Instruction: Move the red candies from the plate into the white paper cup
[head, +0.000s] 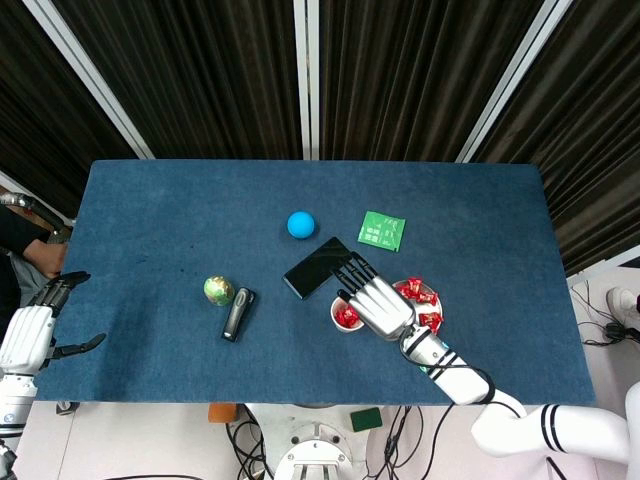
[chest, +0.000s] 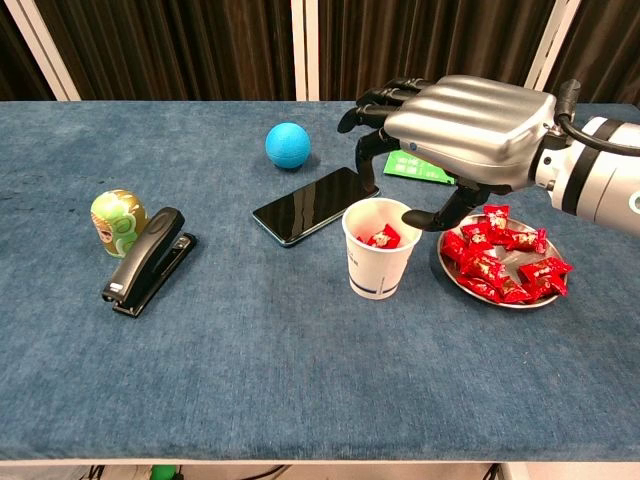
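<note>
The white paper cup (chest: 380, 252) stands mid-table with red candies (chest: 384, 238) inside it; in the head view the cup (head: 343, 316) is partly covered by my right hand. My right hand (chest: 455, 138) (head: 377, 301) hovers just above the cup's far right side, fingers spread and holding nothing. To the right of the cup, the metal plate (chest: 470, 284) (head: 436, 303) holds several wrapped red candies (chest: 502, 254). My left hand (head: 35, 330) hangs off the table's left edge, fingers apart, empty.
A black phone (chest: 315, 205) lies just behind the cup, a green packet (chest: 420, 163) is behind my right hand, and a blue ball (chest: 288, 145) sits further back. A black stapler (chest: 148, 260) and a green egg-shaped figure (chest: 118, 222) are at the left.
</note>
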